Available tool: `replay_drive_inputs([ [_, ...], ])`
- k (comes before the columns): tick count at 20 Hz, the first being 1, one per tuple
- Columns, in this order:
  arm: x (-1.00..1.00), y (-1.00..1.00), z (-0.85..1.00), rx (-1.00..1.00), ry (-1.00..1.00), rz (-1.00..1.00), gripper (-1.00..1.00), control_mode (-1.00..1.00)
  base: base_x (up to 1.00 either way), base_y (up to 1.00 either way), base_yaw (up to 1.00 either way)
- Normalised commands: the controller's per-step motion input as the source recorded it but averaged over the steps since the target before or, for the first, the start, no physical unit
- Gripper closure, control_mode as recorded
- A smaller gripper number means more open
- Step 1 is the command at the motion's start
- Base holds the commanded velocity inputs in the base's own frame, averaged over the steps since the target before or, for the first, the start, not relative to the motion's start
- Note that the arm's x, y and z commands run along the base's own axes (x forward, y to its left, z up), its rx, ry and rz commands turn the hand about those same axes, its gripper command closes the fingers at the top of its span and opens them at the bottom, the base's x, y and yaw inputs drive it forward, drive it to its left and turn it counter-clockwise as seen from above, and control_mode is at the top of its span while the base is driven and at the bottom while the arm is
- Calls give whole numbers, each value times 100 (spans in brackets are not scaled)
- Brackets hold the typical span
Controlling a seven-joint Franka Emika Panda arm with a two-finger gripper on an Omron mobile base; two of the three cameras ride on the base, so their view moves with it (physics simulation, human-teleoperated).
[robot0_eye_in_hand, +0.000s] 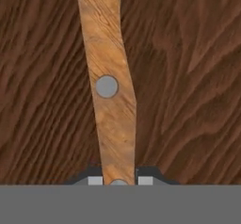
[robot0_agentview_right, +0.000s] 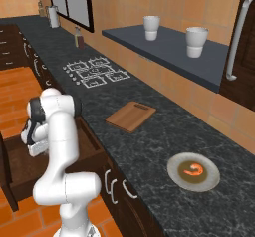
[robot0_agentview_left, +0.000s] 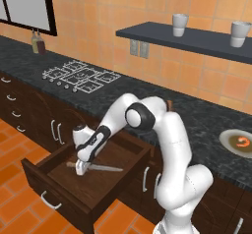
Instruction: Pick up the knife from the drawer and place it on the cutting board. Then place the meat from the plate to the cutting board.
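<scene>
The knife [robot0_agentview_left: 106, 168] lies flat on the floor of the open drawer [robot0_agentview_left: 59, 196], blade pointing right. My gripper [robot0_agentview_left: 81, 168] reaches down into the drawer and is shut on the knife's wooden handle [robot0_eye_in_hand: 110, 100]. In the hand view the handle runs up from between the two fingertips [robot0_eye_in_hand: 95, 180], which press on both of its sides. The cutting board [robot0_agentview_right: 131, 115] lies bare on the dark counter. Further right the plate [robot0_agentview_right: 172, 174] holds the orange-red meat [robot0_agentview_right: 193, 170]. The plate [robot0_agentview_left: 224, 138] with the meat [robot0_agentview_left: 242, 141] also sits at the right edge of the left base view.
A stove top [robot0_agentview_left: 81, 75] is set into the counter at the left. White cups [robot0_agentview_right: 151, 27] stand on the wall shelf [robot0_agentview_right: 164, 47]. Bottles [robot0_agentview_left: 37, 43] stand at the back left. The pulled-out drawer juts over the orange floor; narrower drawers [robot0_agentview_left: 12, 105] are to its left.
</scene>
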Motion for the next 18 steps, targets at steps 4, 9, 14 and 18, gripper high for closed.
replay_drive_inputs([
  [4, -15, 22, 81, -1, 0, 3, 100, -100, 0, 0, 0],
  [9, -10, 15, 97, -3, 0, 11, 100, -100, 0, 0, 0],
  [14, -33, 1, 93, -4, 0, 11, 100, -100, 0, 0, 0],
  [18, -45, -3, 99, 0, -1, 20, 100, -100, 0, 0, 0],
])
